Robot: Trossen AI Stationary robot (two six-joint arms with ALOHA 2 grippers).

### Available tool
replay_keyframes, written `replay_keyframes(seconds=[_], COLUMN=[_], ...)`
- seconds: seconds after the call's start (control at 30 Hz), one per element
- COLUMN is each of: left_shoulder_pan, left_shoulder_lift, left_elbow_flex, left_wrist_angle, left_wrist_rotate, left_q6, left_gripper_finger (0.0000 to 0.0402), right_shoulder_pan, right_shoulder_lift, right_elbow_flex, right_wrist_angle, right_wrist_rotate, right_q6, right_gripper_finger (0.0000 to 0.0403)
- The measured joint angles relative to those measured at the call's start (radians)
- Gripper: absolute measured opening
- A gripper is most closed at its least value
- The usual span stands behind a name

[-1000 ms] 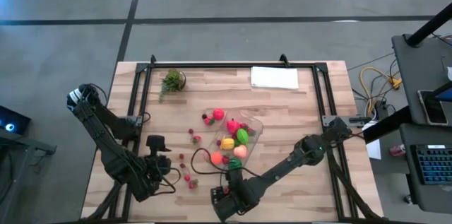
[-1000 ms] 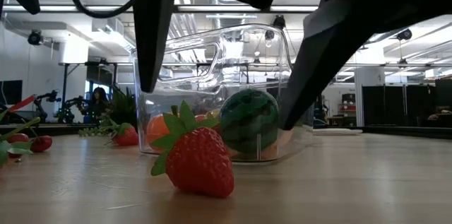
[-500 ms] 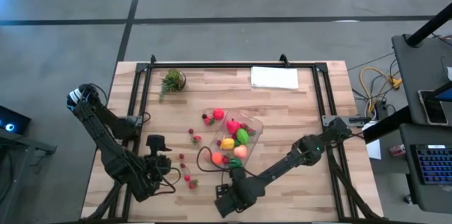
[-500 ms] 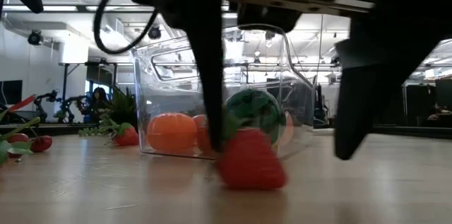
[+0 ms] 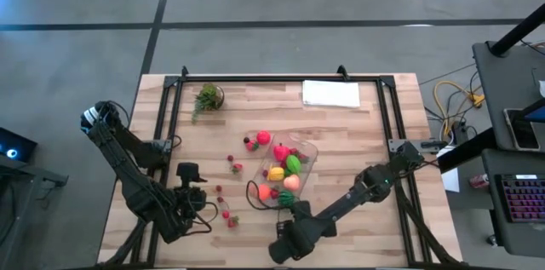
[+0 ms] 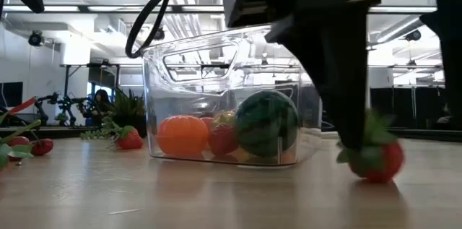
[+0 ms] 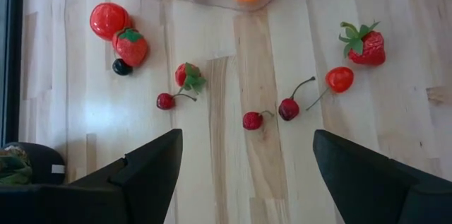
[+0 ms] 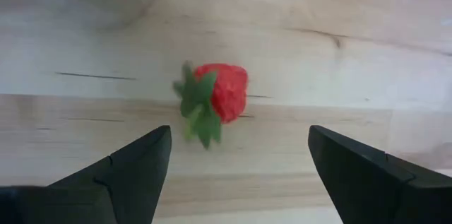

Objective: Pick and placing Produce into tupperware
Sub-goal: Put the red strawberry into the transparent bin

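A strawberry (image 6: 375, 158) lies on the table (image 5: 358, 134) just beside the tupperware (image 6: 216, 92) holding produce (image 6: 266, 122).

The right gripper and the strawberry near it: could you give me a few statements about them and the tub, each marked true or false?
1. The right gripper is open, with the strawberry lying on the table ahead of its fingers. True.
2. The strawberry is held between the right gripper's fingers. False: it lies free on the wood, untouched.
3. The tupperware holds an orange piece and a round dark green piece. True.
4. The tupperware is empty. False: several pieces lie inside.
5. The left gripper is shut on a cherry. False: it is open above loose cherries on the table.
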Motion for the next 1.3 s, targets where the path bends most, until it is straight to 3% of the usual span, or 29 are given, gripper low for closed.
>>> replay_keyframes(seconds=[0.2,0.53,0.93,1.3], left_shoulder_pan=[0.0,0.0,0.0,0.0], left_shoulder_lift=[0.0,0.0,0.0,0.0], left_elbow_flex=[0.0,0.0,0.0,0.0], left_wrist_angle=[0.004,0.004,0.005,0.004], left_wrist_rotate=[0.0,0.0,0.0,0.0], left_q6=[0.0,-0.002,-0.003,-0.002], left_gripper_finger=[0.0301,0.0301,0.0301,0.0301], right_shoulder_pan=[0.009,0.009,0.009,0.026], right_shoulder_lift=[-0.013,-0.02,-0.02,-0.019], right_elbow_flex=[0.011,0.01,-0.034,-0.086], right_wrist_angle=[0.066,0.031,0.04,0.095], right_wrist_rotate=[0.105,0.103,0.103,0.187], right_q6=[-0.054,-0.075,-0.052,-0.089], right_gripper_finger=[0.0327,0.0325,0.0237,0.0256])
